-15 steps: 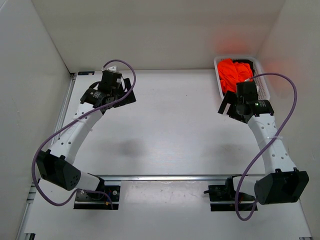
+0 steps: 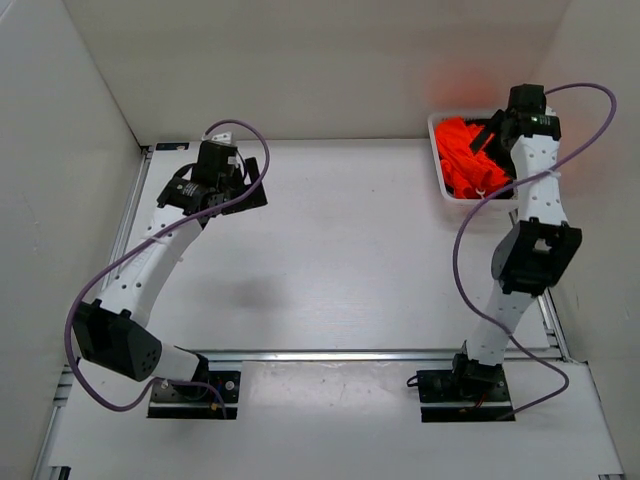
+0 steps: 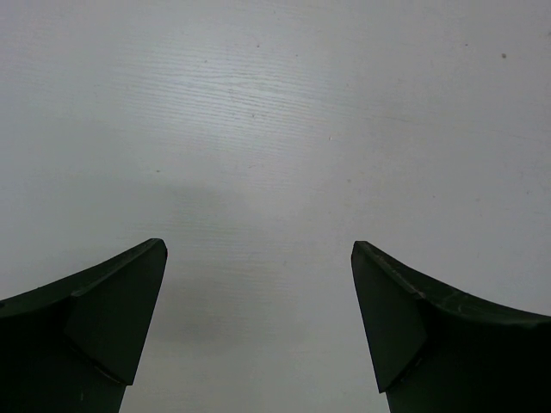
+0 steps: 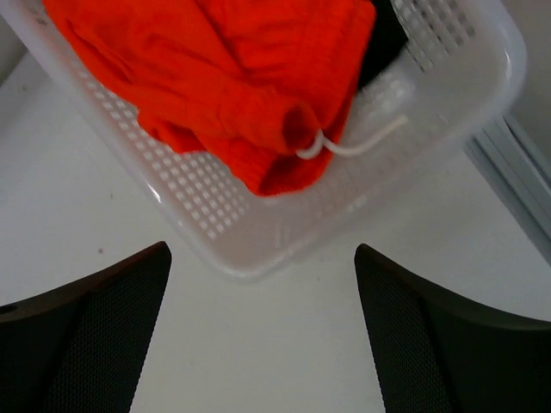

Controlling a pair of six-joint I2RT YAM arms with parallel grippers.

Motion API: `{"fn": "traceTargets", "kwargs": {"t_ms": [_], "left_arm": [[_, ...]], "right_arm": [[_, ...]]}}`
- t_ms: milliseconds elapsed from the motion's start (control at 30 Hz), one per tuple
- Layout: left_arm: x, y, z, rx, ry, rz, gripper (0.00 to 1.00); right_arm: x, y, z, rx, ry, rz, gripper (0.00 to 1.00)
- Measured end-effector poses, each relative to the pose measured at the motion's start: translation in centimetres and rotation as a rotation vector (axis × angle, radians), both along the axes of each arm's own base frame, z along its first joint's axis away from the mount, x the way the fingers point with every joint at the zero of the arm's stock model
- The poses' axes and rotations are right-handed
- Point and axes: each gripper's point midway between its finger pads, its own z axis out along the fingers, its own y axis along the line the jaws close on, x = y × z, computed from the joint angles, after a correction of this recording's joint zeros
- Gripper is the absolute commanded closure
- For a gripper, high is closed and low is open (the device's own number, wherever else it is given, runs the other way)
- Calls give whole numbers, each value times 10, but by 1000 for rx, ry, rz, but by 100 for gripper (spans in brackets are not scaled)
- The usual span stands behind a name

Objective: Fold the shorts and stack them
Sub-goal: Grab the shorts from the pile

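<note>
The orange-red shorts [image 4: 215, 77] lie bunched inside the white mesh basket [image 4: 430, 95]. Their white drawstring [image 4: 353, 146] trails onto the basket's floor. The right gripper [image 4: 261, 249] hangs above one corner of the basket, its fingers [image 4: 112, 335] spread wide, holding nothing and clear of the fabric. The left gripper [image 3: 256, 245] is well apart from the basket, across the table [image 3: 275, 103]. Its fingers [image 3: 86, 327] are likewise wide apart, touching nothing.

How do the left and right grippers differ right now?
The left gripper hangs over the white table; the right gripper hangs over the white basket corner, with the orange shorts in it. The left arm is bent toward the far left; the right arm reaches to the far-right corner. Both grippers are open and hold nothing.
</note>
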Motion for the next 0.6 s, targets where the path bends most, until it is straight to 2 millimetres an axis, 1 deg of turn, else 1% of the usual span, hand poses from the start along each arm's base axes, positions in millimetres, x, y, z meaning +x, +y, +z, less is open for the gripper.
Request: {"fn": "traceTargets", "kwargs": {"t_ms": [33, 133, 200, 233, 267, 300, 333, 400, 433, 467, 533, 600], "left_arm": [[1, 0, 0, 4, -1, -5, 0], [7, 0, -4, 17, 3, -19, 0], [10, -1, -13, 25, 26, -26, 0], [12, -2, -17, 25, 40, -29, 0], [13, -4, -24, 22, 58, -35, 0], [14, -6, -30, 20, 75, -40, 0], [15, -7, -36, 19, 94, -45, 0], [17, -10, -49, 16, 132, -55, 0], [18, -12, -55, 15, 148, -59, 0], [18, -13, -59, 14, 161, -65, 0], [19, -15, -65, 13, 178, -70, 0], [19, -17, -64, 5, 180, -76, 0]], "right_arm": [[15, -2, -1, 4, -14, -3, 6], [55, -7, -18, 33, -26, -19, 6], [75, -8, -33, 59, -31, -24, 7], [84, -9, -44, 77, -29, -27, 15], [92, -11, -61, 98, -15, -30, 21], [95, -12, -71, 110, -5, -32, 34], [98, -13, -84, 126, 10, -35, 54], [99, -14, -106, 153, 43, -42, 78], [98, -15, -112, 161, 52, -50, 85], [97, -16, -116, 170, 59, -61, 100], [97, -18, -110, 166, 43, -72, 100], [96, -16, -93, 160, 12, -69, 100]]}}
